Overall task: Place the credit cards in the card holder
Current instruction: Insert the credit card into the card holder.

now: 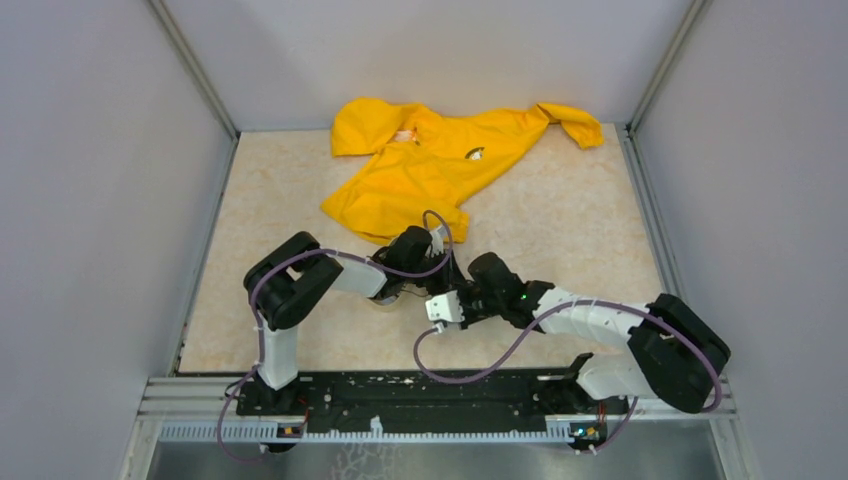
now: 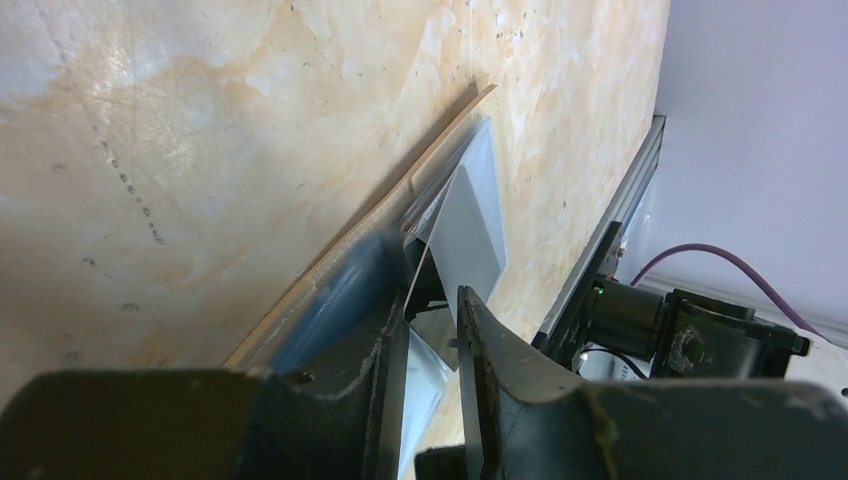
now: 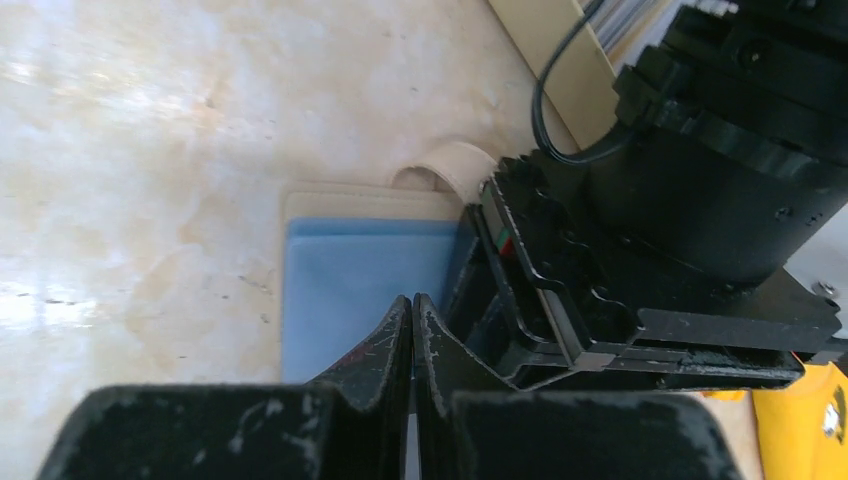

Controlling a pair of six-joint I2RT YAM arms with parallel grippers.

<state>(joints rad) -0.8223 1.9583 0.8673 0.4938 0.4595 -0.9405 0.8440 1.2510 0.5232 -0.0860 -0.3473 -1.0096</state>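
The card holder [image 3: 340, 290] lies open on the table, tan-rimmed with a bluish inside; it also shows in the left wrist view [image 2: 335, 295]. My right gripper [image 3: 412, 300] is shut, its tips over the blue inside. My left gripper [image 2: 432, 300] is nearly shut with its fingers spreading open the holder's pocket. A striped stack of cards [image 3: 630, 15] shows at the top right of the right wrist view. In the top view both grippers, left [image 1: 405, 282] and right [image 1: 428, 292], meet and hide the holder.
A crumpled yellow garment [image 1: 430, 165] lies at the back of the table. A beige tray rim [image 3: 540, 45] sits beside the left arm's black housing [image 3: 650, 250]. The metal rail [image 1: 400, 395] runs along the near edge. Grey walls close in both sides.
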